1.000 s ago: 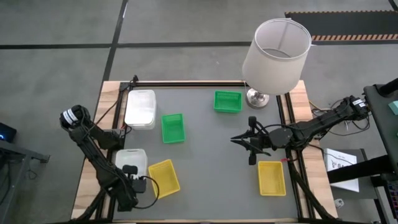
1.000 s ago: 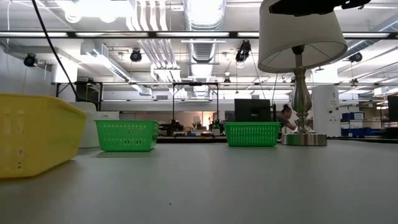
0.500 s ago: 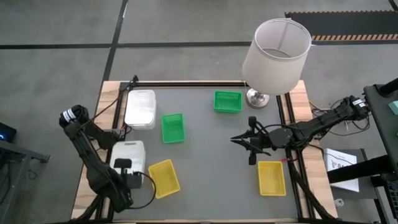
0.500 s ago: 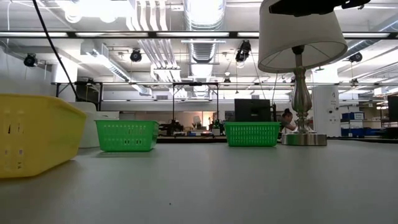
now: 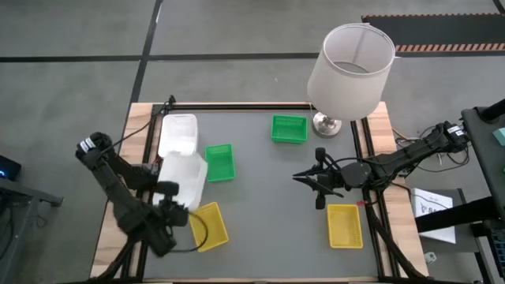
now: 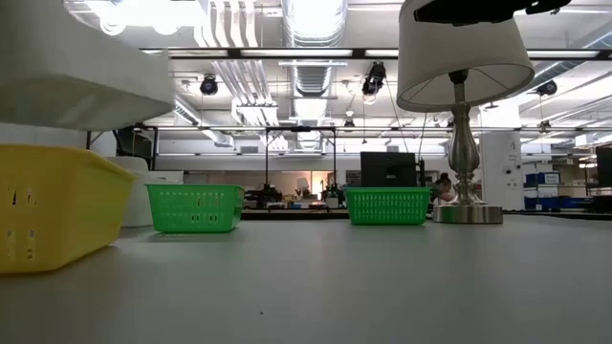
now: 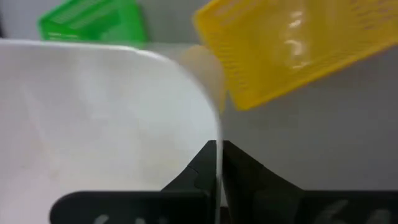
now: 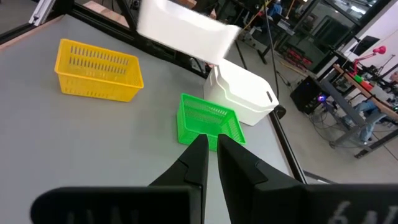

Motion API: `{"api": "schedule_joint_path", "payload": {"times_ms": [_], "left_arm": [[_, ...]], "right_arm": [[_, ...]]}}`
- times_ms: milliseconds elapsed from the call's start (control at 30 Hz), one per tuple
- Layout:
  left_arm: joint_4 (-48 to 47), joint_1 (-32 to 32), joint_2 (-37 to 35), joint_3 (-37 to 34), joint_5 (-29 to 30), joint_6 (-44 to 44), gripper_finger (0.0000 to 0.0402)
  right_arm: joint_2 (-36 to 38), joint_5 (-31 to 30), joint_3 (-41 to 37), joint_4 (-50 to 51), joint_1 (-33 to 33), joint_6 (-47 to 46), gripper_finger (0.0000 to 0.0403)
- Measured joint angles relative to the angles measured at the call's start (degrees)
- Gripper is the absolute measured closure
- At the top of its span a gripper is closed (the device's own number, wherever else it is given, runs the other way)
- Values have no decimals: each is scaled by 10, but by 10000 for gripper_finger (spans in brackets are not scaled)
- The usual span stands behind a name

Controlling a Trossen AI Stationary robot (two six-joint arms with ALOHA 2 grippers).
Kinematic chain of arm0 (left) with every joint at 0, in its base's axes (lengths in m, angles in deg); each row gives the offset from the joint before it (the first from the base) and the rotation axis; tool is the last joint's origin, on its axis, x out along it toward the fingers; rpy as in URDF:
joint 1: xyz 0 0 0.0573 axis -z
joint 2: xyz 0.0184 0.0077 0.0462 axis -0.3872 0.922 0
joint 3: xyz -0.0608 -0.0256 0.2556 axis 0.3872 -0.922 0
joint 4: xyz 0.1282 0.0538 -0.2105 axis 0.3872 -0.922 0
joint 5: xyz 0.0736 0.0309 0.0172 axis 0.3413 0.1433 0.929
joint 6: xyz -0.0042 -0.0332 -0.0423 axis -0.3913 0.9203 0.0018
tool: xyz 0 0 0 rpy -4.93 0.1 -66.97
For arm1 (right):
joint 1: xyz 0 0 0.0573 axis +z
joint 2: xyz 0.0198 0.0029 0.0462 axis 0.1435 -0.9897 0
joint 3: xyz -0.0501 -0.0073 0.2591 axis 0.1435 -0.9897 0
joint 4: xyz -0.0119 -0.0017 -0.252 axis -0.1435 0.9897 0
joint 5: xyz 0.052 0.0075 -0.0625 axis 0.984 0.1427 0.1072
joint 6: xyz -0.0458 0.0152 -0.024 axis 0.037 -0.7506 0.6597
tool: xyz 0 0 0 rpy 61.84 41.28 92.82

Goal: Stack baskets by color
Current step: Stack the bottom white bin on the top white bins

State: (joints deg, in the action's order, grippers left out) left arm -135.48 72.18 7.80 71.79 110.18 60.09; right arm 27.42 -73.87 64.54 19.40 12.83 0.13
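White basket (image 5: 183,175) held lifted, long axis front-to-back

Smooth white plastic basket (image 5: 183,173), perforated yellow plastic basket (image 5: 207,226), matt grey tabletop (image 5: 268,197)

We find no text, label, brand, number or sign that can be read in any of the views. A sheet of paper (image 5: 432,207) lies off the table's edge at about four o'clock in the high view, but whatever is printed on it is too small for us to make out.
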Motion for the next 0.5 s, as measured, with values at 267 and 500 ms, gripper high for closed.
{"api": "schedule_joint_path", "payload": {"times_ms": [267,500], "left_arm": [[-30,-162,-47,-17,27,-213,402],[-32,-330,-120,-24,40,-363,402]], "right_arm": [[0,0,0,0,0,7,375],[0,0,0,0,0,28,375]]}}
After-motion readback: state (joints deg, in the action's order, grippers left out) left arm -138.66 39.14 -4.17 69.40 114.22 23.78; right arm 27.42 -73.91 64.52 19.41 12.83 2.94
